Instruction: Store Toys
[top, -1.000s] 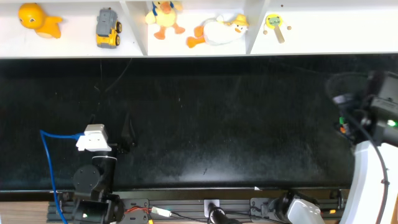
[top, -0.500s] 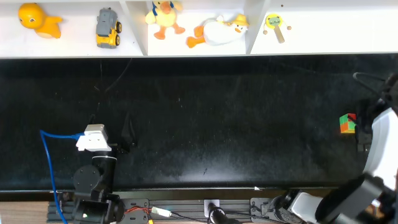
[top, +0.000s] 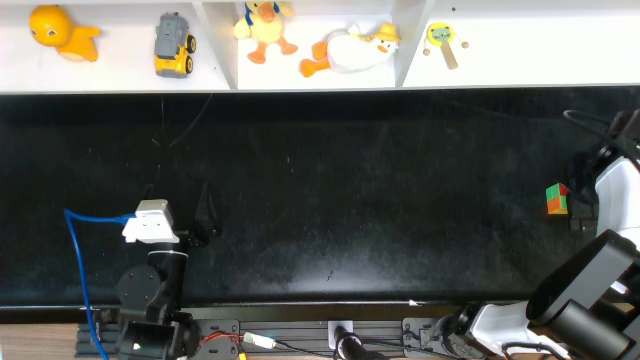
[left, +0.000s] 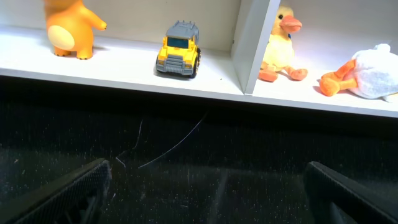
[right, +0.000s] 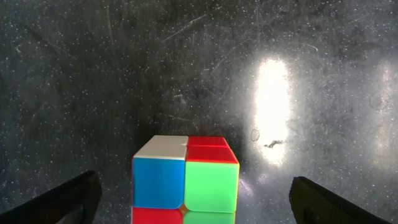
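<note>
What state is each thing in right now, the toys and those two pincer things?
Left pincer: open, empty.
Cube: loose on the black table.
Right pincer: open over the cube, not gripping it.
Yellow truck: upright on the shelf.
Yellow plush duck: sitting upright.
White plush duck: lying on its side.

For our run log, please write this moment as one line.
right hand open, over cube on table | left hand open, empty | cube not yet on shelf

Black speckled tabletop; white partitioned shelf along far edge; bright light glare on surface.
</note>
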